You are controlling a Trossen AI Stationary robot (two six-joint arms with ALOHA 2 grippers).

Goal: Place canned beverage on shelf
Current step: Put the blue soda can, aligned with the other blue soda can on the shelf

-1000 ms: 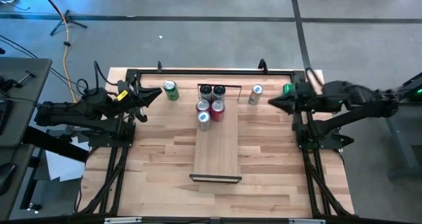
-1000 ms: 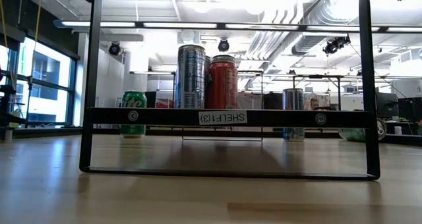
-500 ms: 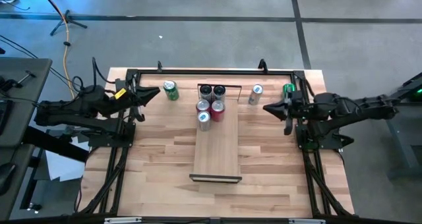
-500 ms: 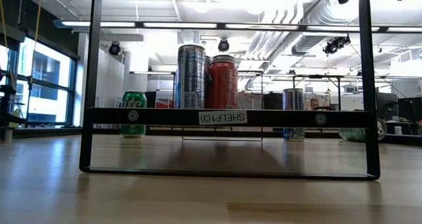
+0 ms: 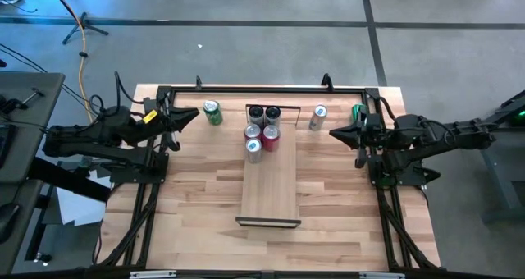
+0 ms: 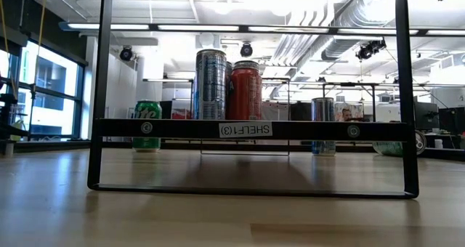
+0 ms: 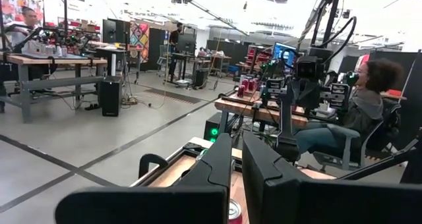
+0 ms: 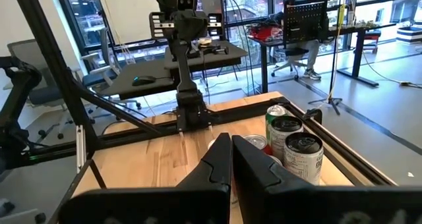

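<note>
Overhead, the shelf point(image 5: 269, 174) lies along the middle of the table point(image 5: 197, 205), five cans clustered at its far end; a green can point(image 5: 212, 112) and a silver can point(image 5: 318, 117) stand on the table beside it. Left hand point(image 5: 194, 114) and right hand point(image 5: 335, 133) hover closed and empty. At table level, a red can point(image 6: 245, 90) stands on the shelf. Both wrist views show fingers pressed together.

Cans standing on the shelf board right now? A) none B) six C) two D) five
D: the high view shows five cans clustered at the far end of the shelf; the green can and the silver can stand off it, on the table.
</note>
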